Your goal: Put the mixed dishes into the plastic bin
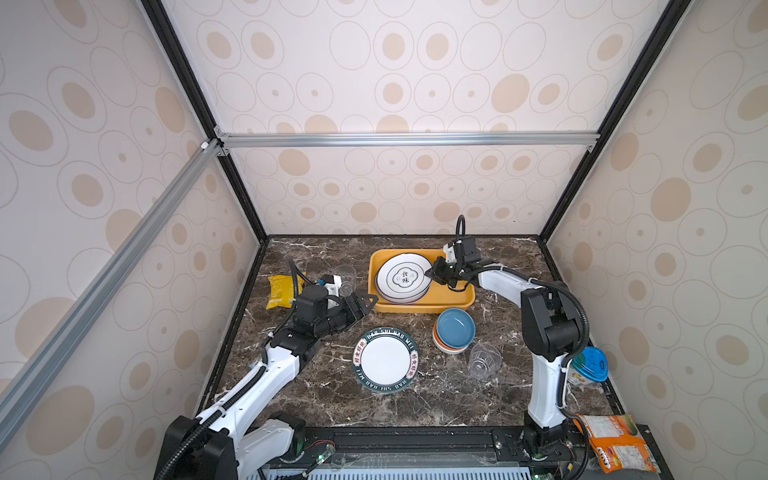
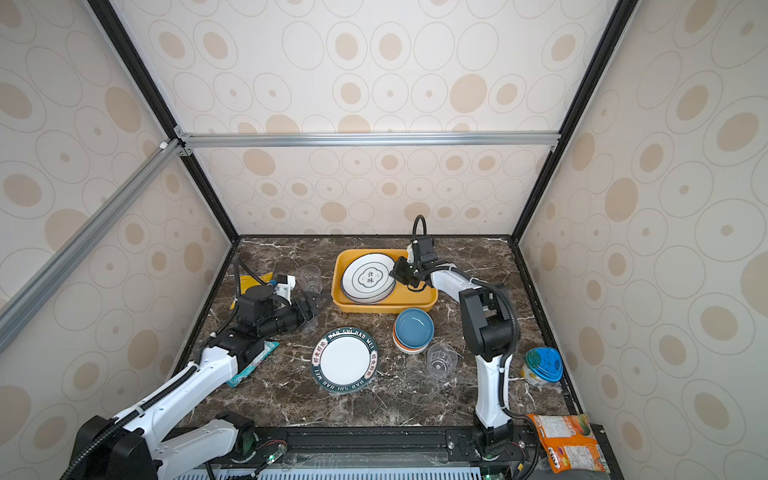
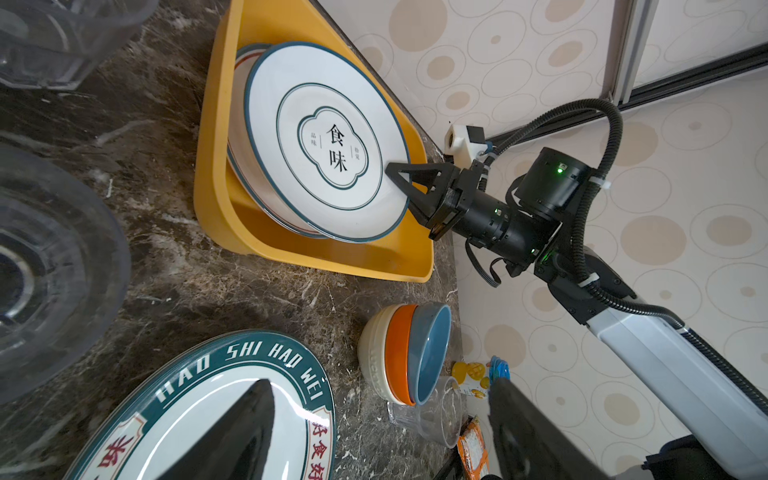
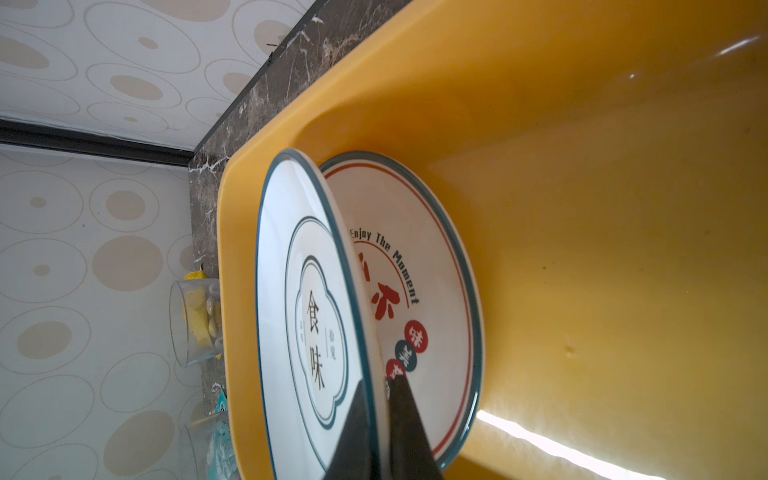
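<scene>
The plastic bin (image 1: 419, 309) lies at the back middle with two plates in it. My right gripper (image 1: 432, 274) is shut on the rim of the upper, black-ringed plate (image 1: 405, 276), which is tilted above the red-lettered plate (image 4: 415, 249). In the right wrist view the fingers (image 4: 376, 384) pinch that rim. My left gripper (image 1: 365, 303) hangs open and empty by the bin's front left corner. A green-rimmed plate (image 1: 385, 359) lies on the table in front of it. Stacked blue, orange and white bowls (image 1: 455, 328) stand in front of the bin, with a clear cup (image 1: 484, 360) upright beside them.
Another clear cup (image 1: 345, 276) stands behind the left gripper, next to a yellow snack bag (image 1: 280, 291). A teal packet (image 2: 253, 365) lies under the left arm. A blue-lidded tub (image 1: 590, 365) and an orange packet (image 1: 615, 446) sit at the right edge.
</scene>
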Controlling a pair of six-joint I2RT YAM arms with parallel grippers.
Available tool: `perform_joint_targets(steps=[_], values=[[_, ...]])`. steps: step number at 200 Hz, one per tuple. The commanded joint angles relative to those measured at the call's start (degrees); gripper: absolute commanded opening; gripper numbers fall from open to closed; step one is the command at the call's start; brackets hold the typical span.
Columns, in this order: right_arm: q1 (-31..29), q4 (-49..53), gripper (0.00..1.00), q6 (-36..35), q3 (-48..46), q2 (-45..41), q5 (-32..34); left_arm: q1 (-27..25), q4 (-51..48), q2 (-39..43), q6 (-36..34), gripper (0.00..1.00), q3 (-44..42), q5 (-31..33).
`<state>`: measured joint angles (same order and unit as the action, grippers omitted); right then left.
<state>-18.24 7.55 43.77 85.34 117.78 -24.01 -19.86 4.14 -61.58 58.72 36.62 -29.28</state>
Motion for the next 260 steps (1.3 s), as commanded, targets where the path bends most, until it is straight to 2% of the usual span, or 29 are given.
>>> perform_joint_targets(steps=[1, 170, 192, 227, 260], values=[[0.3, -2.8, 0.0, 1.3, 2.3, 1.2, -0.2, 0.3, 1.2, 1.4, 0.1, 0.81, -0.2, 0.1], [0.3, -3.3, 0.01, 2.4, 3.7, 5.4, 0.0, 0.3, 1.5, 1.6, 0.7, 0.79, -1.5, 0.3], [0.3, -3.2, 0.06, 2.5, 4.0, 5.6, 0.1, 0.4, 1.5, 1.5, 0.6, 0.79, -1.5, 0.3], [0.3, -2.6, 0.22, 2.5, 3.8, 5.4, 0.6, 0.4, 1.7, 1.5, 0.8, 0.79, -1.8, 0.3], [0.3, -1.5, 0.25, 2.2, 3.1, 4.6, 1.5, 0.4, 1.8, 1.6, 0.9, 0.79, -1.9, 0.2]])
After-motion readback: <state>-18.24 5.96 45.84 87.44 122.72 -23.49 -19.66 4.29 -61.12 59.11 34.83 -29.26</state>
